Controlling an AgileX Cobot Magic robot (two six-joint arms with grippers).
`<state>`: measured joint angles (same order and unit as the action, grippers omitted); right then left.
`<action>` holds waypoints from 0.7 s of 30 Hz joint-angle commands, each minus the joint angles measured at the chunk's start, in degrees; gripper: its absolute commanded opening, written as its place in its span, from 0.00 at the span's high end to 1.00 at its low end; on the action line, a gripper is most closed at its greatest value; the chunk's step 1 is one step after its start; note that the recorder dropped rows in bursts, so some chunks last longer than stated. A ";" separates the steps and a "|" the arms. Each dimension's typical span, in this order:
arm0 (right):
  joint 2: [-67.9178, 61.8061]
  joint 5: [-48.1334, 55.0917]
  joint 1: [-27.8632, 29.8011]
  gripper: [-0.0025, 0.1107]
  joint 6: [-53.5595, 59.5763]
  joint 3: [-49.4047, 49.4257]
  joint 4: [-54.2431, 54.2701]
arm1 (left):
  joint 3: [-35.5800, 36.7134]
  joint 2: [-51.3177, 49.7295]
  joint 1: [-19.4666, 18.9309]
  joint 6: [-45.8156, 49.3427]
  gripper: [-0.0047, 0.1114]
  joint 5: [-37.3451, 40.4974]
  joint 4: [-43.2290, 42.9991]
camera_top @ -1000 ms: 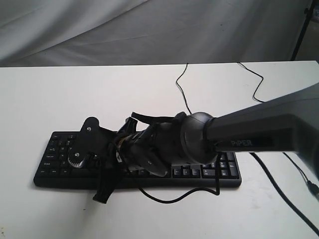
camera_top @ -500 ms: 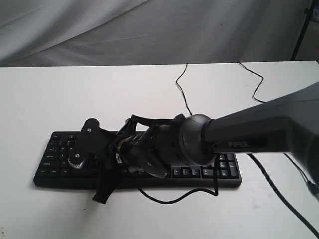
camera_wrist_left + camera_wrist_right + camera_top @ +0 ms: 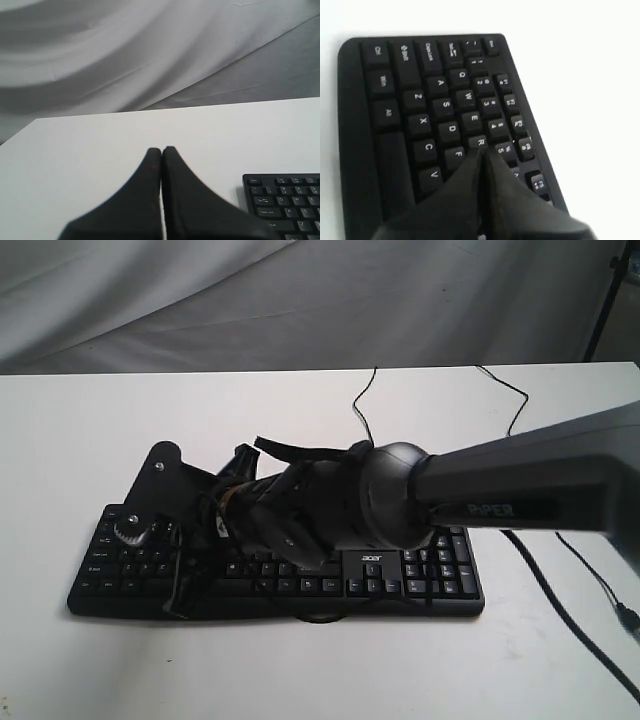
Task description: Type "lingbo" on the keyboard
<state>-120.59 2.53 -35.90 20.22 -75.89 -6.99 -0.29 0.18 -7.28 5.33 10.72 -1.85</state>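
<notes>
The black keyboard (image 3: 400, 585) with its white acer logo lies near the front of the white table (image 3: 90, 430). My right arm (image 3: 400, 505) reaches across it from the right, and its dark gripper end covers the left-middle keys. In the right wrist view my right gripper (image 3: 482, 149) is shut and empty, its tips meeting just by the R key (image 3: 480, 142) of the keyboard (image 3: 420, 100); contact cannot be told. My left gripper (image 3: 161, 149) is shut and empty over bare table, to the left of the keyboard's Esc corner (image 3: 285, 200). It is out of the exterior view.
The keyboard's thin black cable (image 3: 365, 410) runs toward the table's back edge, with a second one (image 3: 510, 410) beside it. A thicker cable (image 3: 560, 620) trails off the front right. Grey cloth (image 3: 300, 300) hangs behind, with a stand leg (image 3: 605, 300) at far right.
The right arm's gripper end has lifted and shifted left over the keyboard, uncovering the acer logo and middle keys. The loose cable loop in front of the keyboard has pulled back.
</notes>
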 commanded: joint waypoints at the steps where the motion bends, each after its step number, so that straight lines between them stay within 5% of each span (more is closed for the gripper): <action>1: -1.92 1.45 0.12 0.98 -0.17 -3.68 -0.58 | 0.29 -0.18 0.22 -0.16 0.95 -0.25 0.03; 21: -5.82 1.79 0.73 0.98 -0.17 -4.71 -0.42 | 0.29 -0.18 0.22 -0.16 0.95 -0.25 0.03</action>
<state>-126.49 4.36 -35.66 20.06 -80.32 -7.10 -0.29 0.18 -7.28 5.33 10.72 -1.85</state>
